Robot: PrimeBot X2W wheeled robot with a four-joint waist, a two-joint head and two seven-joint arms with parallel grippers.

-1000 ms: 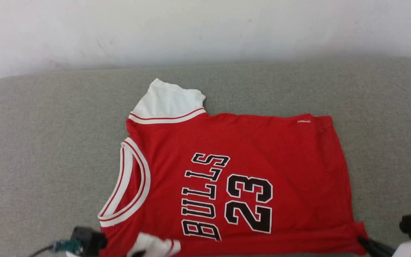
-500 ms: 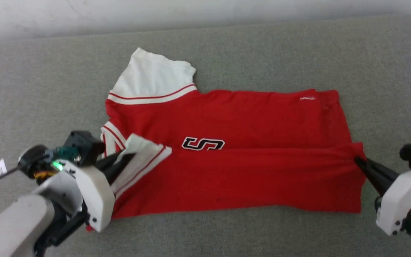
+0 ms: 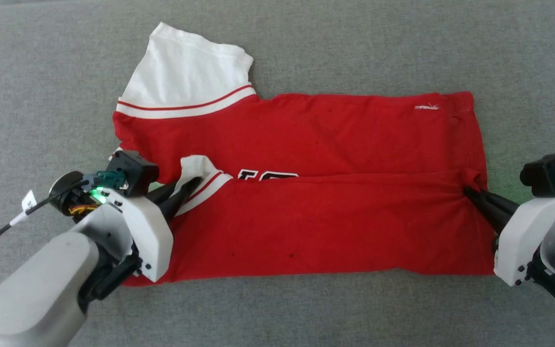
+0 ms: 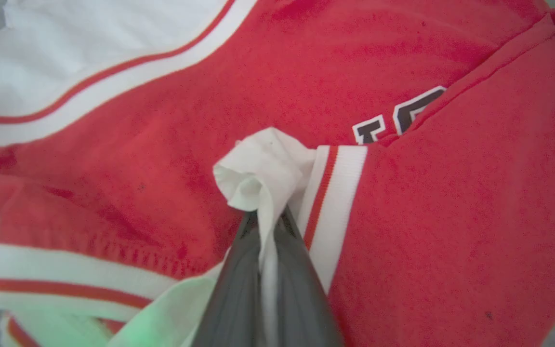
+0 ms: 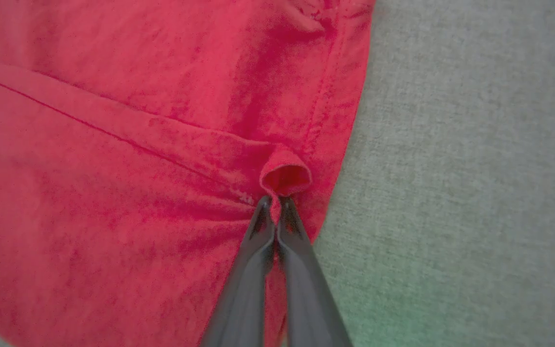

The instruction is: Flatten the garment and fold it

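Note:
The red garment [image 3: 316, 144] lies sideways on the grey cushion, its near half folded over the far half so that most of the black lettering [image 3: 268, 174] is covered. One white sleeve [image 3: 186, 72] spreads flat at the far left. My left gripper [image 3: 194, 182] is shut on the other white sleeve [image 4: 263, 178], held over the chest. My right gripper [image 3: 468, 191] is shut on the red hem corner [image 5: 284, 178] at the shirt's right edge. The fold edge [image 5: 113, 135] runs straight between the two grippers.
The grey fabric cushion [image 3: 306, 313] stretches on all sides of the shirt. A cable with a white tag [image 3: 27, 201] hangs off my left wrist at the left.
Both grippers have carried the shirt's near edge farther away from me, over the lettering. The camera has tilted down, so the wall has left the picture.

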